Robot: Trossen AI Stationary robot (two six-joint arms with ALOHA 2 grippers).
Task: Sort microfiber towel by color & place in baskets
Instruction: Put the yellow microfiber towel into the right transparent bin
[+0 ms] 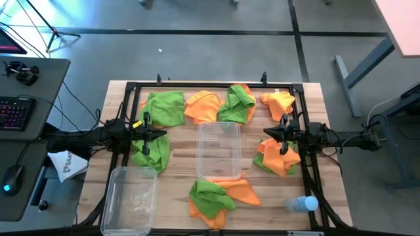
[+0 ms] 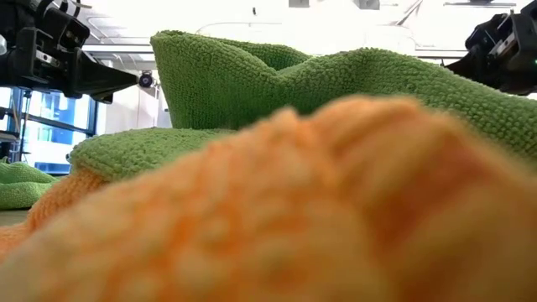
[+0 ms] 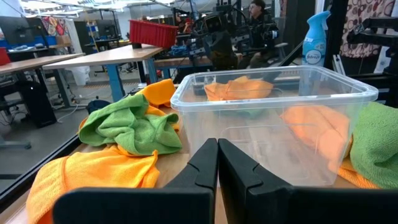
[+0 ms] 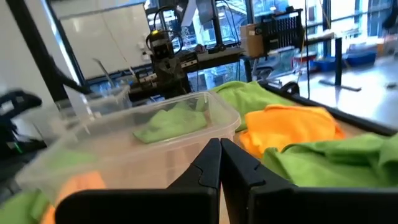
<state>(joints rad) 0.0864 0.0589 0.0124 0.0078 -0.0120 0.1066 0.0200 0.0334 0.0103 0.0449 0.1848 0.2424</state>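
Observation:
Green and orange microfiber towels lie crumpled across the table: a row along the far edge (image 1: 203, 106), a green one (image 1: 152, 154) under my left arm, an orange and green heap (image 1: 279, 157) under my right arm, and a heap (image 1: 216, 196) at the near edge. One clear basket (image 1: 219, 151) stands at the middle, and a second (image 1: 129, 196) at the near left corner. My left gripper (image 1: 164, 134) hovers shut just left of the middle basket (image 3: 273, 118). My right gripper (image 1: 266, 133) hovers shut just right of it (image 4: 137, 143). Both hold nothing.
A clear spray bottle with a blue top stands at the near right corner. A black frame (image 1: 197, 85) runs round the table. In the low view the near towel heap (image 2: 294, 210) fills the picture. Bare wood shows between the two baskets.

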